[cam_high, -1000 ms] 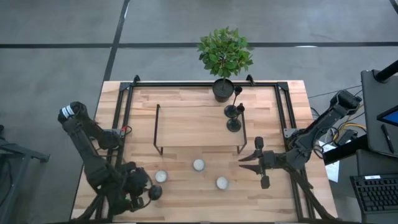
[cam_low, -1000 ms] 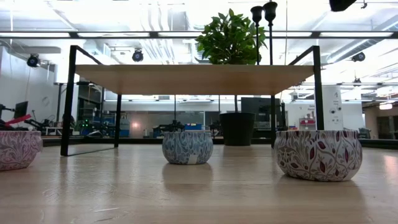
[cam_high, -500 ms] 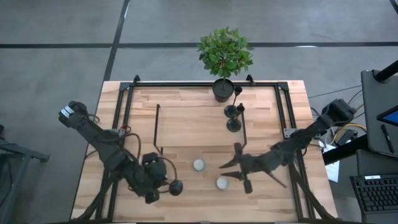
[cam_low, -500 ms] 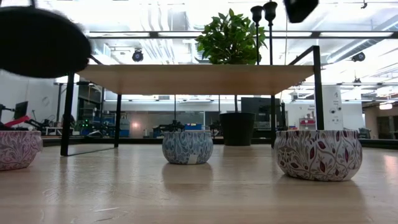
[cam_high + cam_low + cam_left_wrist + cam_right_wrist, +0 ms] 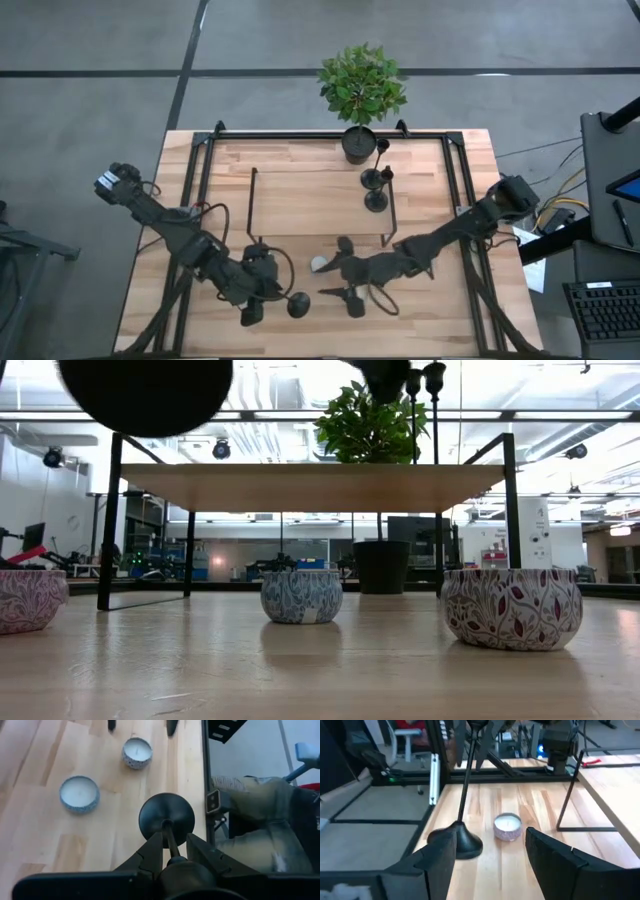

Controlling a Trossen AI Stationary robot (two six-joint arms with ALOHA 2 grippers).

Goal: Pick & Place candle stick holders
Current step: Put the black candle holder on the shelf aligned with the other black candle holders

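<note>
My left gripper (image 5: 276, 298) is over the table's near middle, shut on a black candle stick holder whose round base (image 5: 298, 305) hangs clear of the table and shows large in the low view (image 5: 145, 395). My right gripper (image 5: 330, 280) stands open just right of that base, facing it without touching; the right wrist view shows the thin stem (image 5: 467, 780) ahead of its fingers (image 5: 440, 855). Two more candle stick holders (image 5: 375, 190) stand upright on their bases on the wooden shelf (image 5: 310, 205), near its right end. My left gripper pinches the holder's thin stem (image 5: 171, 842) between its two fingers, close to the stem's top end, which lies back in the gripper. The fingers (image 5: 152, 850) lie along the stem and slant down toward the table's right. The holder is lifted clear and tilted, base end foremost.
Patterned tealight tins stand on the near half of the table (image 5: 301, 597) (image 5: 512, 608) (image 5: 28, 600); one shows beside my right gripper (image 5: 318, 264). A potted plant (image 5: 358, 143) stands at the far edge. A black frame (image 5: 200, 200) runs round the table. A person's leg (image 5: 260, 815) shows past the near edge.
My left gripper has carried the holder from the near left corner toward the table's near middle, rising a little and rolling as it went. My right gripper has swept from the right side toward the table's middle, sinking slightly, and has opened.
</note>
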